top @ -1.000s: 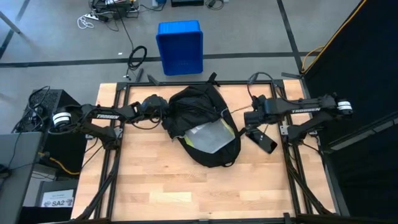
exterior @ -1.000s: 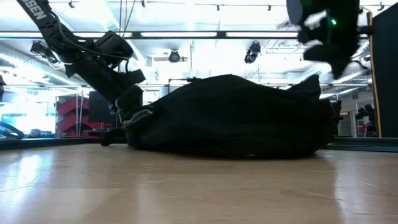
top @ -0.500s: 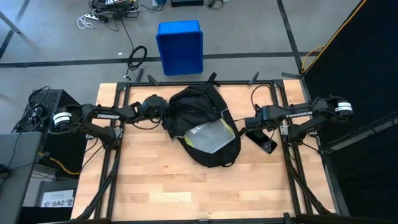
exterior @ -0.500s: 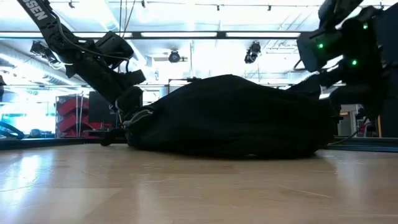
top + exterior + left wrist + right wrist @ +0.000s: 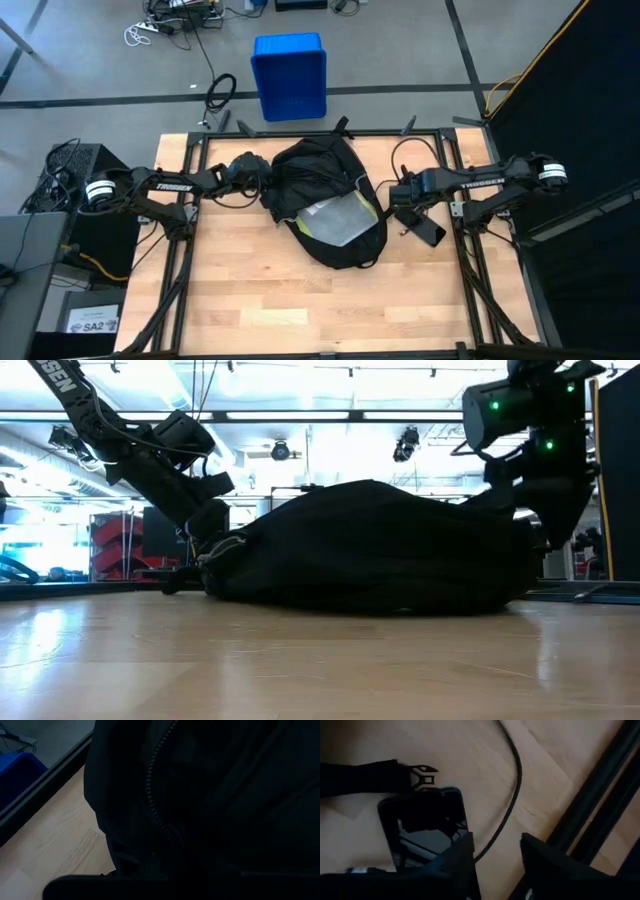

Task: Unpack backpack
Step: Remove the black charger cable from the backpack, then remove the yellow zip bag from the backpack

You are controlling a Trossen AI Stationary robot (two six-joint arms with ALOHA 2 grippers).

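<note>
On the wooden bench (image 5: pixel 250 290), the backpack (image 5: pixel 325 200) lay on its side near the far-middle, its main flap open and a grey-and-lime lining showing. It served as the landmark for everything else. Behind it, off the bench on the floor, stood a blue bin (image 5: pixel 290 76). At the backpack's left edge the left tool (image 5: pixel 262 185) was pressed together, apparently pinching the fabric beside the zipper track (image 5: pixel 157 805), anchoring the bag. To the backpack's right hung the right tool (image 5: pixel 408 205), fingers (image 5: pixel 457 862) spread, above a flat black device (image 5: pixel 422 832) with a glossy face resting on the wood just beside the bag. A thin black cable (image 5: pixel 507 795) curved past it, and a strap end with a buckle (image 5: pixel 422 772) lay near it.

The device looked set down, so the step in hand was probably the release. To do it well, the right tool should lift straight up, clear of cable and strap, before going back to the opening, while the left tool holds firm.
</note>
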